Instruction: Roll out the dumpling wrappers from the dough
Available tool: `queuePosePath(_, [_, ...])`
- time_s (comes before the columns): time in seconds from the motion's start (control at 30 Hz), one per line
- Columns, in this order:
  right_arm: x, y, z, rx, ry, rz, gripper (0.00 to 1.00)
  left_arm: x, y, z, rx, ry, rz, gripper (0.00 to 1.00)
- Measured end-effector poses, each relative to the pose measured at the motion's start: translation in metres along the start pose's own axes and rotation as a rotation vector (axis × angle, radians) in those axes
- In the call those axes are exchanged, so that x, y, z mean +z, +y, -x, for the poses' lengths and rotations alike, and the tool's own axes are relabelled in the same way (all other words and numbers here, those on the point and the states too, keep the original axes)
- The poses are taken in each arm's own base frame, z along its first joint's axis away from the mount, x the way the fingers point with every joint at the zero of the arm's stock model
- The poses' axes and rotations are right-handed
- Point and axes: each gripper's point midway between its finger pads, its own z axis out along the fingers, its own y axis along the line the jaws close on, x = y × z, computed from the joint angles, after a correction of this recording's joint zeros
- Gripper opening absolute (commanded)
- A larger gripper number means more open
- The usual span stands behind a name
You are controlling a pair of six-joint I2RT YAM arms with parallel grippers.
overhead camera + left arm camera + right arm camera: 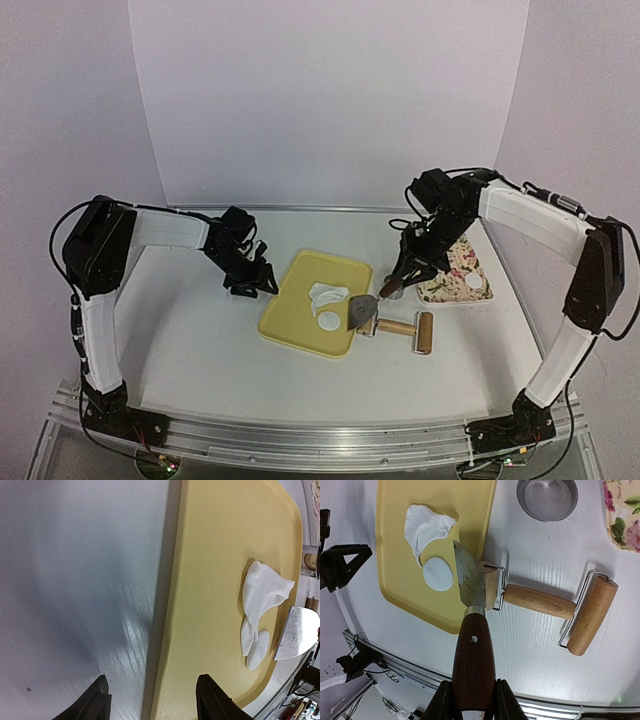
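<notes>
While the right gripper (472,700) pinches a wooden-handled scraper (471,640), blade just beside the round dumpling wrapper (438,573) on the yellow tray (395,555), the left gripper (152,695) stands spread, seemingly straddling the tray's edge.

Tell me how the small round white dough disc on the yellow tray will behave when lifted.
The thin white dough disc will probably flop and stretch: the crumpled white dough scrap beside it lies folded on itself. It looks light, lying flat on the yellow plastic tray. It may stick, so sliding the metal-bladed scraper underneath seems safer.
</notes>
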Motion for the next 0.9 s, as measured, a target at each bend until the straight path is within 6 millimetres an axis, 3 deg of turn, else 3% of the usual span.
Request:
queuePosePath(0.27, [0.013, 0.0, 0.0, 0.01, 0.025, -0.009, 0.0, 0.007, 0.002, 0.0, 0.008, 0.009, 0.011, 0.48])
queuePosePath(0.6, [0.021, 0.004, 0.003, 0.005, 0.045, 0.017, 0.0, 0.012, 0.008, -0.001, 0.029, 0.012, 0.034, 0.25])
queuePosePath(0.9, [0.029, -0.003, 0.008, 0.029, 0.073, 0.086, 0.0, 0.014, 0.011, 0.0, 0.081, 0.008, 0.047, 0.25])
